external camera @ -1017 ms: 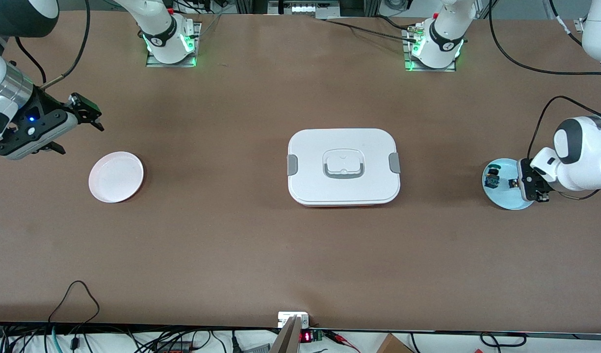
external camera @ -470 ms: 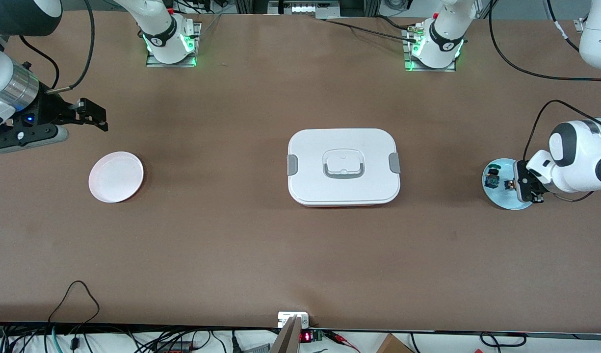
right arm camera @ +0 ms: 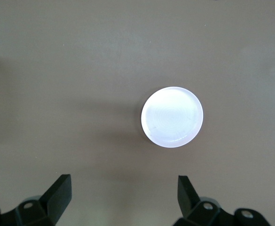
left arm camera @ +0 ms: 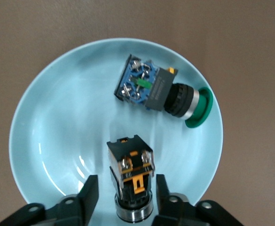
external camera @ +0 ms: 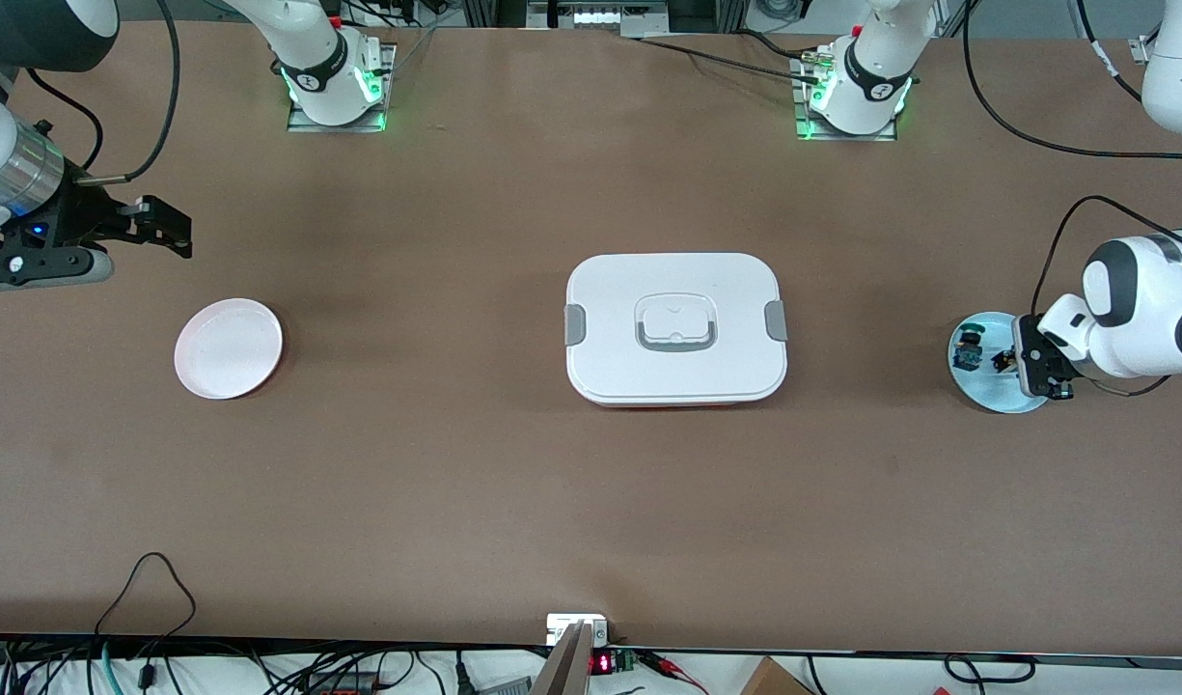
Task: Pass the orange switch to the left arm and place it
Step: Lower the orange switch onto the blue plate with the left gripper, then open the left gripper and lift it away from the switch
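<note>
I note left gripper [left arm camera: 123,197] jaws open, straddling orange switch [left arm camera: 130,176] on blue plate [left arm camera: 43,122]. Right gripper [right arm camera: 123,195] wide open, empty, over table near white plate [right arm camera: 172,117].

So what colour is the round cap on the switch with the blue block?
Green, clearest in the left wrist view.

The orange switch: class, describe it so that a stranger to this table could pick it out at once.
Start at the white box, then go to the pale blue plate at the left arm's end of the table. Two small blocks lie on it. The orange switch, between the left gripper's fingers, has orange parts; the other switch has blue and green.
</note>
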Robot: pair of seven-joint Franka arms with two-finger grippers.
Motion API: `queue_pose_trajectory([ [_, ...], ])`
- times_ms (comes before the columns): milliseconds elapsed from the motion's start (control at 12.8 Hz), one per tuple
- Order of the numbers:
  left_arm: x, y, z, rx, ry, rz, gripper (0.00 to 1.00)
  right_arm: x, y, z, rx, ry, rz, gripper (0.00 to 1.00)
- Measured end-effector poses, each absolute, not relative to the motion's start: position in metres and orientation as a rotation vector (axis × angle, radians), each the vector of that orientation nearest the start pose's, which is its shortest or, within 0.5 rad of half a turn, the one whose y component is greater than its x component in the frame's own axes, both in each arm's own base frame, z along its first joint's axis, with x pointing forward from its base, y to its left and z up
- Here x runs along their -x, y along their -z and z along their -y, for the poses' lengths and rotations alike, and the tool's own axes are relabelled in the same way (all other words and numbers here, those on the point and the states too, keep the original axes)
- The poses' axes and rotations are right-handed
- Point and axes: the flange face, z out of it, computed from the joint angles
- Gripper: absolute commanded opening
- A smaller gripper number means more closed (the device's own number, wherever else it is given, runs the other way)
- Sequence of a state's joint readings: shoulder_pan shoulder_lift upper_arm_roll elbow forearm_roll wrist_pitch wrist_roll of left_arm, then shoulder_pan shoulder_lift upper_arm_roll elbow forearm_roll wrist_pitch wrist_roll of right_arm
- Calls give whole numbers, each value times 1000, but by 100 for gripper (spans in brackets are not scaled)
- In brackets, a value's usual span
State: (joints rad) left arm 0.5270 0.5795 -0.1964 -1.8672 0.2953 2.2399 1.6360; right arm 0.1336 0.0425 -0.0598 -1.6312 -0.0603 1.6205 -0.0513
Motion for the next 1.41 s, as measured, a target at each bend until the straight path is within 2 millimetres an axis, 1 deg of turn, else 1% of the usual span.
queue_pose_trajectory([
  [157, -579, -194, -217, 2355, -293, -2212, 100, -568, -581, -36, 3197, -68, 206, 100],
  [391, -581, -196, -214, 2348, -291, -2223, 100, -568, -581, -37, 3197, -68, 206, 100],
  [548, -582, -204, -210, 2353, -312, -2236, 100, -566, -581, -43, 3196, -76, 223, 100],
  [704, -586, -228, -202, 2387, -341, -2202, 100, -566, -581, -48, 3195, -82, 235, 100],
  [783, -587, -246, -200, 2424, -369, -2157, 100, -565, -581, -50, 3194, -82, 240, 100],
  [861, -589, -266, -196, 2467, -400, -2107, 100, -565, -581, -52, 3193, -81, 247, 100],
  [1017, -595, -312, -178, 2626, -480, -1943, 100, -564, -582, -58, 3191, -79, 265, 100],
  [1174, -598, -346, -156, 2802, -587, -1734, 100, -564, -582, -64, 3190, -76, 280, 100],
  [1252, -601, -361, -143, 2855, -628, -1640, 100, -564, -582, -64, 3184, -76, 279, 100],
  [1409, -606, -393, -104, 2930, -695, -1454, 100, -564, -582, -64, 3151, -78, 261, 100],
])
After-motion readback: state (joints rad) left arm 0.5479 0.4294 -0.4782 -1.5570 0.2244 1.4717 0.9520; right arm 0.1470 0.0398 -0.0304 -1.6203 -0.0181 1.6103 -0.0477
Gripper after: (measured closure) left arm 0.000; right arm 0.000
